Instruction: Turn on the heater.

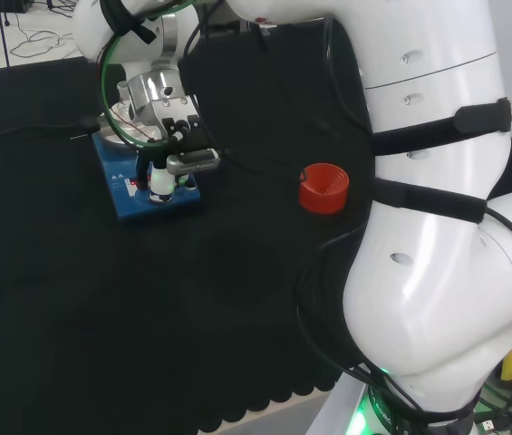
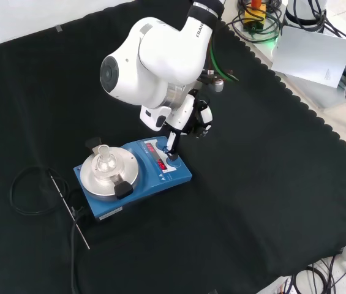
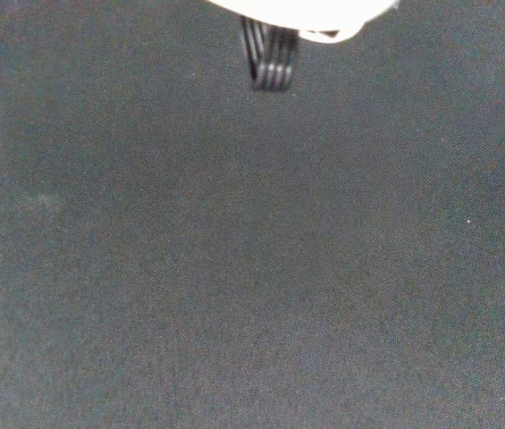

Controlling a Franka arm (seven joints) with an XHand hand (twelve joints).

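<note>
Front view shows the black cloth (image 2: 270, 202) carrying a blue heater (image 2: 133, 177) near its middle, toward the left edge, with a round silver plate, a small glass flask (image 2: 103, 160) on it, and a front panel lit with red digits. Above that panel hangs the hand (image 2: 188, 119), one straight finger (image 2: 173, 147) reaching down onto a knob, nothing gripped, likely to switch it on
</note>
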